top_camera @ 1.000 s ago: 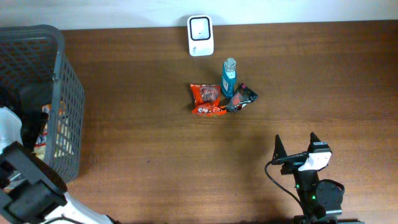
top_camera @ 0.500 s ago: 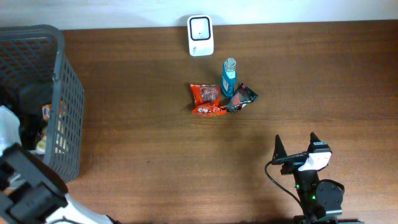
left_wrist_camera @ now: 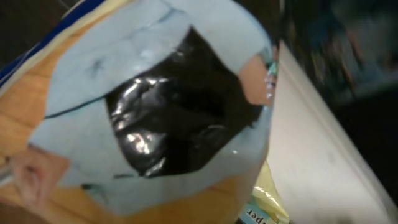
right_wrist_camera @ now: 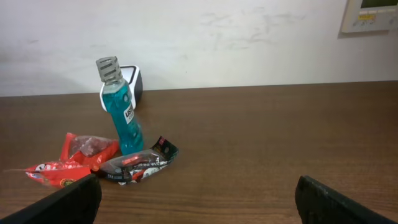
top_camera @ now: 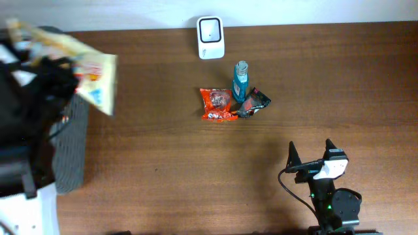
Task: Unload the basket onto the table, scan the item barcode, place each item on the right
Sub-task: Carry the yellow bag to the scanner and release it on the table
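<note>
since a second ago the left end effector point(top_camera: 64, 73) has risen out of the basket point(top_camera: 68, 153), pinching a yellow snack bag point(top_camera: 95, 77) now held high at far left. the scanner point(top_camera: 210, 37) lies to the bag's right, along the surface's back edge; the right end effector point(top_camera: 310, 153) idles, spread.
</note>
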Motion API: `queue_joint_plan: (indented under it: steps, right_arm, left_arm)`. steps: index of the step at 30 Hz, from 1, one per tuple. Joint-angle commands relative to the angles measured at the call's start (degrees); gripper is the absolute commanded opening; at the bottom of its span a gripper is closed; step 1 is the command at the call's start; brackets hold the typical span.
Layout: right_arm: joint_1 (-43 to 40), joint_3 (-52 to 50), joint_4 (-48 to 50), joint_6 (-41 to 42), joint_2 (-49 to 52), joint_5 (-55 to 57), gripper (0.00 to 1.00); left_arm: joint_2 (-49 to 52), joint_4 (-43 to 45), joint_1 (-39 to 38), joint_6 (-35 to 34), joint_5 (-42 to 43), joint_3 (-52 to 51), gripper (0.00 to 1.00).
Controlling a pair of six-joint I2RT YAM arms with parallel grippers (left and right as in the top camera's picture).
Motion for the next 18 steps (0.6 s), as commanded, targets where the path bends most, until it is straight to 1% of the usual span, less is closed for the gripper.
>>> queue_joint_plan:
  steps: [1,2,4,5,6,8,11,14,15,16,18]
  right_arm:
    - [0.1,-0.4,-0.2,0.2,-0.2,0.5,0.98]
    - [0.1,-0.4,-0.2,0.2,-0.2,0.5,0.98]
    - [0.1,-0.4,-0.2,0.2,-0.2,0.5,0.98]
    - [0.1,-0.4,-0.2,0.2,-0.2,0.5,0.98]
    - [0.1,-0.4,-0.2,0.2,-0.2,0.5,0.98]
    - [0.1,-0.4,-0.2,0.2,-0.2,0.5,0.98]
    - [0.1,-0.4,-0.2,0.2,-0.2,0.5,0.98]
    - [0.1,-0.4,-0.2,0.2,-0.2,0.5,0.98]
    - [0.1,-0.4,-0.2,0.2,-0.2,0.5,0.98]
    - [0.1,-0.4,-0.2,0.2,-0.2,0.5,0.98]
    - [0.1,-0.4,-0.2,0.2,-0.2,0.5,0.98]
  left_arm:
    - [8.7,1.3,-16.5,3.3,-4.1,0.2,0.0]
    - [13.1,2.8,-21.3,8.8,-4.1,0.2,0.0]
    - [18.2,3.7,-25.5,14.0,-4.1,0.2,0.0]
    - [22.3,4.1,-28.3,17.4,-4.2,0.2,0.0]
    - [27.3,4.6,-30.9,21.3,-6.0,0.2,0.0]
    - [32.4,5.0,-32.7,23.9,-9.2,0.2,0.0]
    - [39.7,5.8,-33.9,24.0,-15.7,0.2,0.0]
    - [44.9,6.9,-33.9,31.9,-12.3,0.2,0.0]
    - [46.4,7.1,-34.1,34.4,-9.3,0.2,0.0]
    - [48.0,7.4,-34.3,36.1,-6.1,0.2,0.01]
    - [50.2,8.2,-34.9,36.6,-5.0,0.2,0.04]
